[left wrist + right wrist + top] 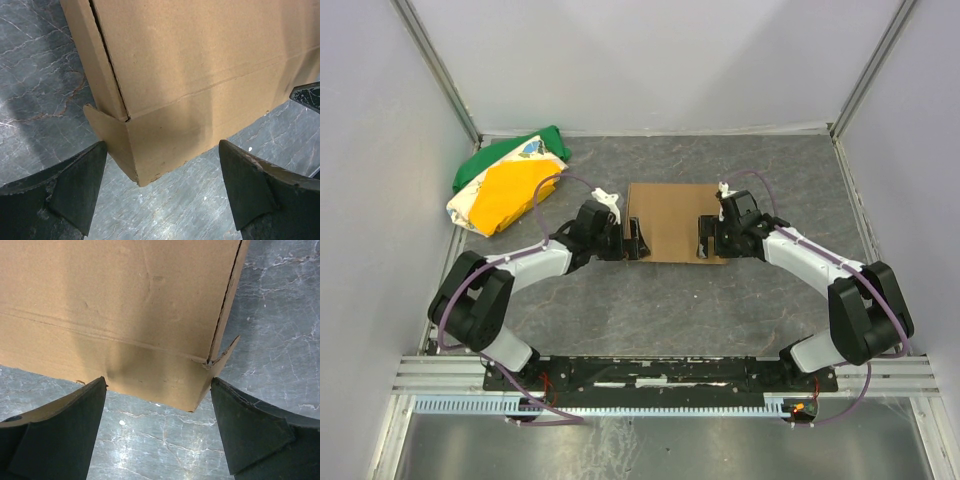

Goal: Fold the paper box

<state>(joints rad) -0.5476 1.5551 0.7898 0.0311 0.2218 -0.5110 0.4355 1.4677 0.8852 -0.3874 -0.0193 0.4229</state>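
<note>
A brown cardboard box (675,222) is lying flat on the grey table (670,310), in the middle, between the two arms. Its longer side appears to be running left to right, so each short end is facing one arm. The left gripper (632,240) is sitting at the box's near left corner and the right gripper (705,238) at its near right corner. They are mirroring each other, and neither arm is looking nearer than the other. Both grippers are pointing away from the bases, so the box is lying just ahead of each one. Both pairs of jaws are standing wide apart and holding nothing. In the left wrist view, the box corner is poking into the gap between the dark fingers (75,185). A small flap (102,127) is sticking out from that corner, just beside the left-hand finger, and a slit is running up the side wall above it. In the right wrist view, the opposite corner is sitting between the fingers in the same way. A small torn tab (225,352) is jutting out just above the right-hand finger. Whether any finger is touching the cardboard cannot be told. A green, yellow and white cloth bundle (510,185) is lying well apart, at the far left.
</note>
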